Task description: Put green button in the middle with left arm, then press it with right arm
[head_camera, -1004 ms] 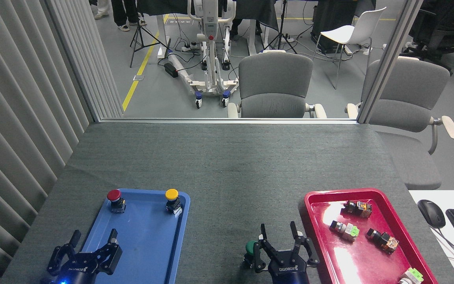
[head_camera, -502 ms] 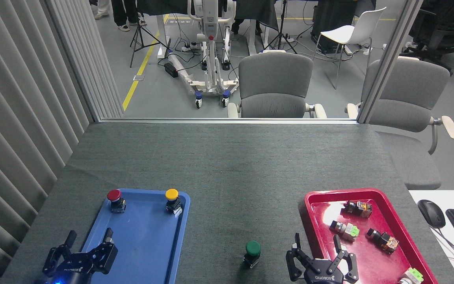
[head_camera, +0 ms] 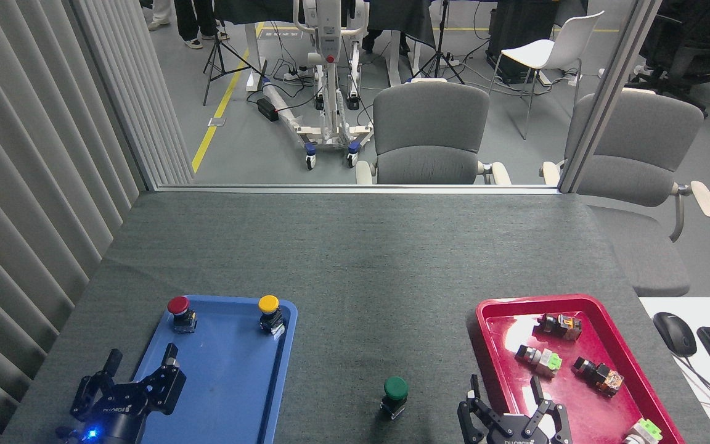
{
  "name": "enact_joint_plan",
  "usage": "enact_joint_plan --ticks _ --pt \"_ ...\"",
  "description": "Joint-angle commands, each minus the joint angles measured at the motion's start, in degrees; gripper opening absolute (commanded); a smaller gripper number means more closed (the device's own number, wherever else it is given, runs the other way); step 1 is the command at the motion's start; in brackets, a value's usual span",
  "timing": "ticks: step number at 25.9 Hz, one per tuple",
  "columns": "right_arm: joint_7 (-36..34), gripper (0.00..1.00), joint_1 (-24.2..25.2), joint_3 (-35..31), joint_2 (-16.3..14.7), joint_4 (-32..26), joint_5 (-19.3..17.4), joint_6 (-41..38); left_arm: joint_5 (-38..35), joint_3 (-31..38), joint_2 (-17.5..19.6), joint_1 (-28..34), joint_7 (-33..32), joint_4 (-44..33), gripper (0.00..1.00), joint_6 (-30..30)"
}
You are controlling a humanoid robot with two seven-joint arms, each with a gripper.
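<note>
The small green mushroom-cap button on its black base (head_camera: 395, 396) sits upright near the tabletop's front edge, between the trays. Both black grippers, left (head_camera: 138, 377) and right (head_camera: 505, 399), have fingers spread, empty. An off-centre press could tip it.

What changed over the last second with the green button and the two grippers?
The right gripper, which stood right at the green button, has drawn back to the right and toward the robot, open and empty, over the red tray's near corner. The button stands alone on the grey cloth. The left gripper barely shifted, open over the blue tray. Red and yellow buttons unchanged.
</note>
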Motion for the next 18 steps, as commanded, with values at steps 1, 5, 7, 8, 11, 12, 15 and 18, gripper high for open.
enact_joint_plan --ticks 1,5,7,8,11,12,15,18 --pt "0.15 1.00 0.44 0.05 0.14 0.12 -0.15 -0.08 0.69 -0.09 0.51 -0.79 0.01 0.09 1.00 -0.04" --pt "0.15 1.00 0.44 -0.03 0.67 0.04 -0.42 -0.26 0.61 -0.18 0.51 -0.52 0.01 0.09 1.00 -0.04" --pt "0.15 1.00 0.44 -0.12 0.75 0.04 -1.12 -0.17 0.52 -0.27 0.34 -0.35 0.01 0.00 1.00 -0.04" --pt "0.15 1.00 0.44 -0.12 0.75 0.04 -1.38 -0.17 0.52 -0.27 0.34 -0.26 0.01 -0.08 1.00 -0.04" --pt "0.15 1.00 0.44 -0.12 0.84 0.04 -1.38 -0.26 0.52 -0.27 0.34 -0.26 0.01 0.00 1.00 -0.04" --pt "0.15 1.00 0.44 -0.12 0.84 0.04 -1.38 -0.26 0.61 -0.27 0.42 -0.26 0.01 0.00 1.00 -0.04" --pt "0.23 1.00 0.35 -0.21 0.75 0.04 -1.38 -0.17 0.43 -0.27 0.60 -0.26 0.01 0.97 1.00 -0.04" --pt "0.41 1.00 0.35 -0.65 0.67 0.12 -1.38 -0.26 0.26 -0.27 0.43 -0.52 0.01 1.67 1.00 -0.04"
